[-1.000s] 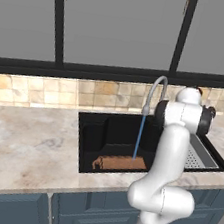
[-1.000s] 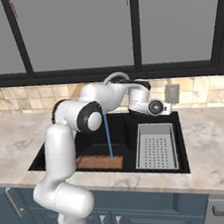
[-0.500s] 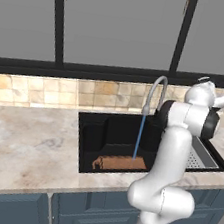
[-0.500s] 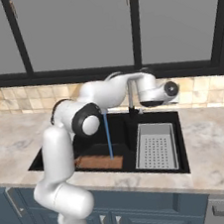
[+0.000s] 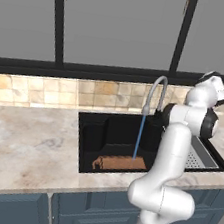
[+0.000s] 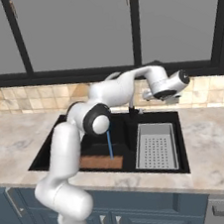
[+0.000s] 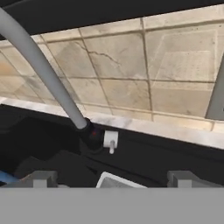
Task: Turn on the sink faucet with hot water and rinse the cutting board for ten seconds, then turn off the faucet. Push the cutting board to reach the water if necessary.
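Note:
Water (image 5: 138, 137) runs in a thin blue stream from the nozzle of the grey gooseneck sink faucet (image 5: 156, 88) onto the brown cutting board (image 5: 121, 163), which lies at the front of the black sink (image 5: 95, 132). The cutting board (image 6: 100, 161) and the water (image 6: 110, 145) show in the right base view too. My gripper (image 6: 148, 96) hangs high, right of the faucet and above the sink's back edge. In the hand view the gripper (image 7: 111, 179) is open and empty, facing the faucet (image 7: 41, 65) base and its small white lever (image 7: 110, 141).
A grey perforated drain tray (image 6: 156, 146) fills the right part of the sink. Marble counter (image 5: 24, 142) runs on both sides. A tiled backsplash (image 7: 131, 65) and dark-framed windows (image 5: 115, 28) stand close behind the faucet.
My hand has lifted up and to the right, away from the faucet's base. The water keeps running onto the board, which has not moved.

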Controlling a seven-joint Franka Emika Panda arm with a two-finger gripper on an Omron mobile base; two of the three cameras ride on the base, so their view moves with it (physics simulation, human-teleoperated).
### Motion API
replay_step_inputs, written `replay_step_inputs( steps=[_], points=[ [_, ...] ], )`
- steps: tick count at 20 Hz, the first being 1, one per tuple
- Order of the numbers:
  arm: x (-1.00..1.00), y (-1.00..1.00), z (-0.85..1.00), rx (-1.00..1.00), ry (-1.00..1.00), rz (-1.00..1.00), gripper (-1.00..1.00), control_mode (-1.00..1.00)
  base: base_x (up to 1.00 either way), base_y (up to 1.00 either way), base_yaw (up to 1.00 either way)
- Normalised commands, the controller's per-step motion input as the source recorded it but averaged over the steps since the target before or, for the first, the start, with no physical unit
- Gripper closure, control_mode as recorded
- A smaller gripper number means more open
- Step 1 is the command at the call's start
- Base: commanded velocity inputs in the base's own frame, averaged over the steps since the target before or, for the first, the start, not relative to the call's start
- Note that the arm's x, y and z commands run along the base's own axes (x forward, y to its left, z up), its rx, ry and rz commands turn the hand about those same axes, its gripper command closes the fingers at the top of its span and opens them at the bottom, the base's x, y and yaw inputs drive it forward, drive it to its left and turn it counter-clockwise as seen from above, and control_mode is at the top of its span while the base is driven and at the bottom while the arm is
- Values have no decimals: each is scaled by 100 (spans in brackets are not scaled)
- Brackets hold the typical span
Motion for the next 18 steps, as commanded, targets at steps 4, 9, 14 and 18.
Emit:
replay_step_inputs(
  steps=[4, 9, 14, 18],
  points=[
    [8, 0, -8, 0, 20, 16, -100, -100, 0, 0, 0],
    [-1, 2, 2, 0, 11, 17, -100, -100, 0, 0, 0],
    [-21, 16, 6, 0, 8, 9, -100, -100, 0, 0, 0],
    [-16, 24, 2, -1, 3, 0, -100, -100, 0, 0, 0]
  ],
)
